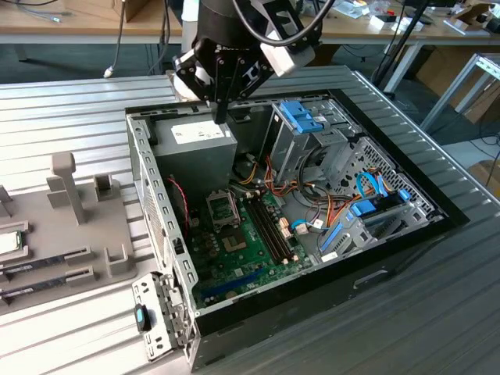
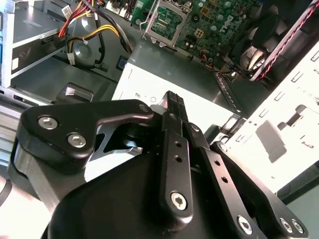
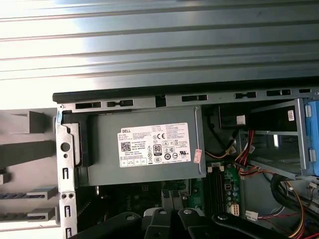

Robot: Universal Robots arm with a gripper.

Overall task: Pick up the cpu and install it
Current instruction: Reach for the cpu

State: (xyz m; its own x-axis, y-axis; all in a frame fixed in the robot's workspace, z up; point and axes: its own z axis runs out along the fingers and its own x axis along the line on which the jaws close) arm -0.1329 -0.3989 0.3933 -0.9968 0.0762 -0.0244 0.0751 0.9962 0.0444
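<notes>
**Pincer** (image 1: pixel 221 117): black, two-fingered, on the single arm. The fingers were drawn together to a narrow point with nothing between them. The pincer (image 2: pixel 174 103) looked the same in the second wrist view. It hung tip-down just over the power supply.

**Power supply** (image 1: pixel 195 144): grey box with a white label, in the far corner of the case. Its labelled face also showed in the first wrist view (image 3: pixel 149 147).

**Computer case** (image 1: pixel 355 277): black, lying open on its side on the counter.

**CPU socket** (image 1: pixel 221 207): square metal frame on the green motherboard (image 1: pixel 250 254), just past the power supply from the pincer. No silvery plate was seen in the CPU socket (image 2: pixel 167 20) in the second wrist view, so it was judged unfilled.

**Cpu** (image 1: pixel 8 244): flat chip with a silvery top and green rim, partly cut off by the picture's edge.
- Location: seated in the grey holder block (image 1: pixel 86 226) on the ribbed metal counter (image 1: pixel 62 109), outside the case.
- Relation: it lay well apart from the pincer, toward the exterior view's left and nearer the camera, with the case's side wall between them.
- Axis: the chip was square, so it had no long axis.
- Status: judged not yet picked up.

**Memory sticks** (image 1: pixel 47 262): two long dark strips in the same holder block, near the cpu.
</notes>
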